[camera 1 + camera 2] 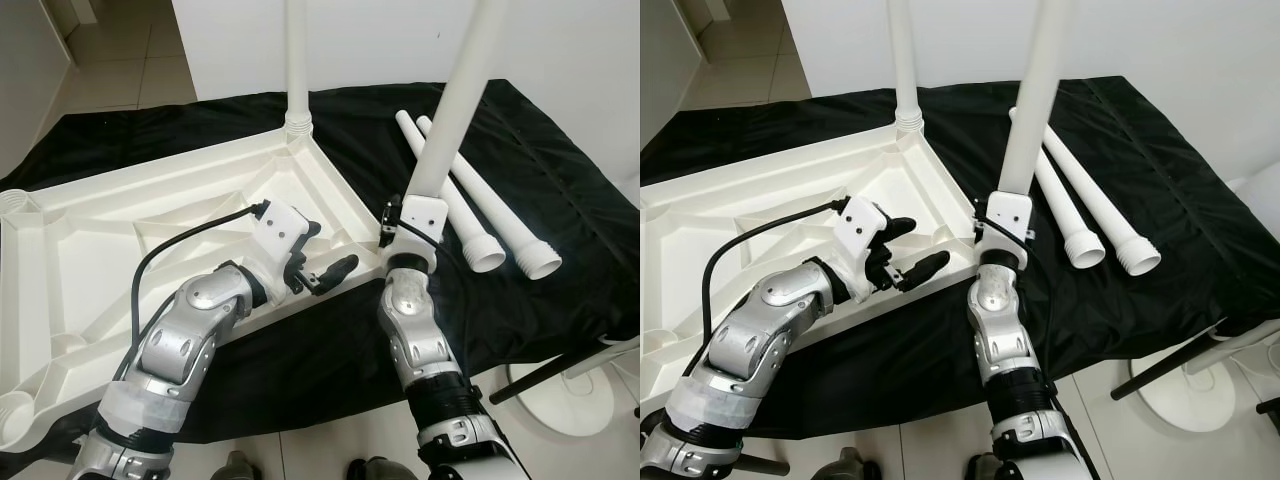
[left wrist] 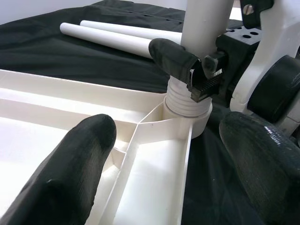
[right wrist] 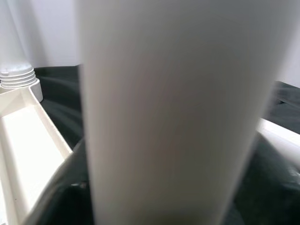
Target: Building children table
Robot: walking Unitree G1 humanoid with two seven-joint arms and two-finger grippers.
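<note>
Left eye view: white plastic tabletop lying upside down on a worktop draped in black cloth, ribbed underside facing up. One leg already standing upright in the far corner socket. Second leg standing at the near right corner, tilted slightly, gripped low by the right end effector; right forearm rising almost straight up from below. Left end effector hovering just beside that same corner, elbow bent, wrist turned inward. Two spare legs lying side by side on the cloth, threaded ends toward the robot.

Right eye view: same layout; left fingers spread apart, holding nothing, near the tabletop rim.

Left wrist view: threaded end of the held leg seated in the corner socket, several threads exposed, so probably not screwed home. Right fingers pinching the shaft just above the threads.

Right wrist view: leg shaft close against the lens, pressed between the fingers.

Handling, as a judgement: hollow plastic tube, light, stiff, smooth and likely slippery when twisted; best held low near the threads for torque, tabletop steadied by the free end effector.
</note>
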